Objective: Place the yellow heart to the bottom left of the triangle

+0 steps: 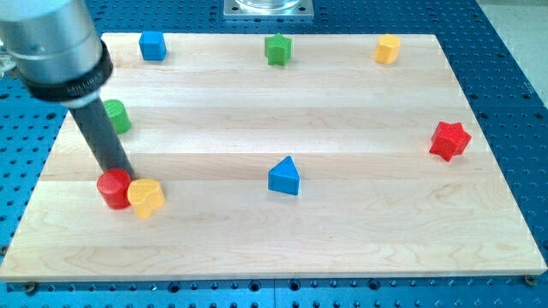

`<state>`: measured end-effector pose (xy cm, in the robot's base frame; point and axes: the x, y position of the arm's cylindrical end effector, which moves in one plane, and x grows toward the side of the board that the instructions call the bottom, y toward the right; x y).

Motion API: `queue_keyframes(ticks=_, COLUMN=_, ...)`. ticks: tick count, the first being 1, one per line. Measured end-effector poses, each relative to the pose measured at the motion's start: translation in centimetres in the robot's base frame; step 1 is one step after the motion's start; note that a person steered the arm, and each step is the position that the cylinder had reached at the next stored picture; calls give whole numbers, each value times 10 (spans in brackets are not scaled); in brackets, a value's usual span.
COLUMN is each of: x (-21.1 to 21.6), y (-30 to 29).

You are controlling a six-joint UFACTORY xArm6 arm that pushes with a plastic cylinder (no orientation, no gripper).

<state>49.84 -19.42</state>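
The yellow heart point(146, 197) lies at the view's lower left, touching a red cylinder point(113, 188) on its left. The blue triangle point(284, 176) sits near the board's middle, well to the heart's right. My rod comes down from the view's top left, and my tip point(121, 173) ends right behind the red cylinder, up and left of the yellow heart. The tip's very end is partly hidden behind the red cylinder.
A blue cube point(152, 45), a green star-like block point(277, 50) and a yellow block point(387, 49) line the top edge of the wooden board point(342, 248). A green cylinder point(118, 115) sits at the left, behind the rod. A red star point(449, 140) is at the right.
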Motion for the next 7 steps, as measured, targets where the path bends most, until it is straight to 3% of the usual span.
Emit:
queue_keyframes(ticks=1, x=1, y=20)
queue_keyframes(ticks=2, x=42, y=29)
queue_keyframes(ticks=3, x=60, y=-22)
queue_keyframes(ticks=5, x=86, y=14)
queue_keyframes(ticks=7, x=82, y=23)
